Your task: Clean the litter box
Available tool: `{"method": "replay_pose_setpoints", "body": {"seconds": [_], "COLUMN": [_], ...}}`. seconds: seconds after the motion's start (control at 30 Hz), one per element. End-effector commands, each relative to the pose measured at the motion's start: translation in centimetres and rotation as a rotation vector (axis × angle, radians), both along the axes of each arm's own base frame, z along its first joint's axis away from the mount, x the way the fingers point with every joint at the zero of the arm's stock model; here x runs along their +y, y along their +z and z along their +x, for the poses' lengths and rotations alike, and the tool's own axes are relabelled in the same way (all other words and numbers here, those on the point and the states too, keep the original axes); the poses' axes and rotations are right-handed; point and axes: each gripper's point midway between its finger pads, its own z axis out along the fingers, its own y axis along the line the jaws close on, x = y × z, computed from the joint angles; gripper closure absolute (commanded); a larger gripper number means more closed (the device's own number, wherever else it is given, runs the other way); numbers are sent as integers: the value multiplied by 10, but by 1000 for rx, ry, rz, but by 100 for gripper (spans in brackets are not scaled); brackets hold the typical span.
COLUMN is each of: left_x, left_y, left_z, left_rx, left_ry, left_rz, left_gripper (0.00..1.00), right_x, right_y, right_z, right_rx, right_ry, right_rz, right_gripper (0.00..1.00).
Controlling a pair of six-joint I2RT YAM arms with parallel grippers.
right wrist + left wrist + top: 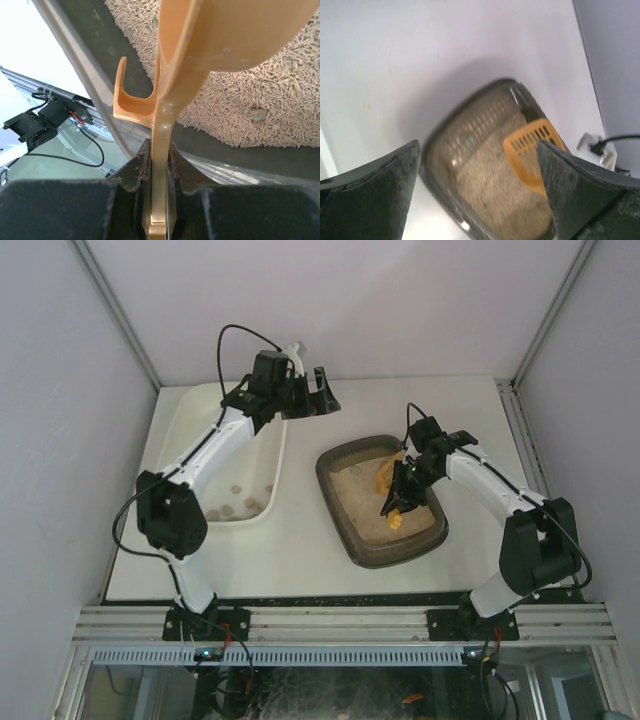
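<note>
Right tool pinching the orange scoop in the litter box, I'm mid-scoop, I reckon; next, a level lift toward the white tub.

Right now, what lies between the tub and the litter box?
Only a bare strip of table lies between the tub and the litter box; nothing rests on it. The top view shows this.

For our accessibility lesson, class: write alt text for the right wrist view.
The right gripper clamps the thin handle of an orange scoop. The scoop's bowl sits over beige litter pellets inside the dark litter box.
</note>
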Motion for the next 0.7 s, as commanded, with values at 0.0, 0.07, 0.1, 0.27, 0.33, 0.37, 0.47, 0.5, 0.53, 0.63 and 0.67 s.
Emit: {"method": "replay_pose_setpoints", "body": {"seconds": [0.0,0.07,0.1,0.27,0.33,0.37,0.47,0.5,0.53,0.63,0.67], "left_x": [-26,-36,-41,-56,-60,-61,-64,-63,-63,-60,-60], "left_y": [-35,-51,-58,-86,-95,-98,-104,-105,-104,-106,-106], "left_z": [42,48,50,55,52,49,41,38,36,30,28], "left_rx": [-84,-76,-73,-30,-4,10,40,44,43,41,54], "left_ry": [-154,-166,-175,-183,-183,-186,-181,-178,-174,-166,-158], "left_rz": [-3,-51,-78,-161,-195,-217,-262,-273,-281,-285,-300], "left_gripper": [0,0,0,0,0,0,0,0,0,0,0], "right_x": [10,12,14,20,20,20,23,24,24,29,31], "right_y": [8,9,9,3,-5,-9,-17,-19,-23,-31,-34], "right_z": [23,27,27,32,34,33,33,33,33,33,34], "right_rx": [-64,-59,-52,-31,-5,8,36,44,54,78,80], "right_ry": [1,-7,-7,-9,-14,-14,-9,-8,-8,-1,1], "right_rz": [8,15,20,0,-15,-19,-23,-25,-30,-30,-27], "right_gripper": [100,100,100,100,100,100,100,100,100,100,100]}}
